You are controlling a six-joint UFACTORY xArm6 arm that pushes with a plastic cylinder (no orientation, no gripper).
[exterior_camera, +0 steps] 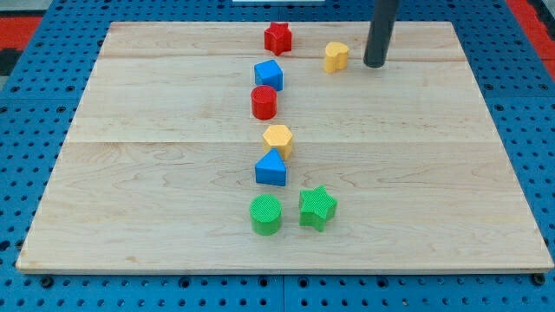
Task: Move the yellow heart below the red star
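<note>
The yellow heart (336,56) lies near the view's top, right of centre. The red star (277,37) sits to its left and slightly higher, a block's width away. My tip (375,64) comes down from the view's top edge as a dark rod. It stands just right of the yellow heart, with a small gap between them, not touching.
A blue cube (269,74) and a red cylinder (264,102) sit below the red star. Further down are a yellow hexagon (277,139), a blue block (270,168), a green cylinder (265,214) and a green star (316,207). The wooden board (130,173) lies on a blue pegboard.
</note>
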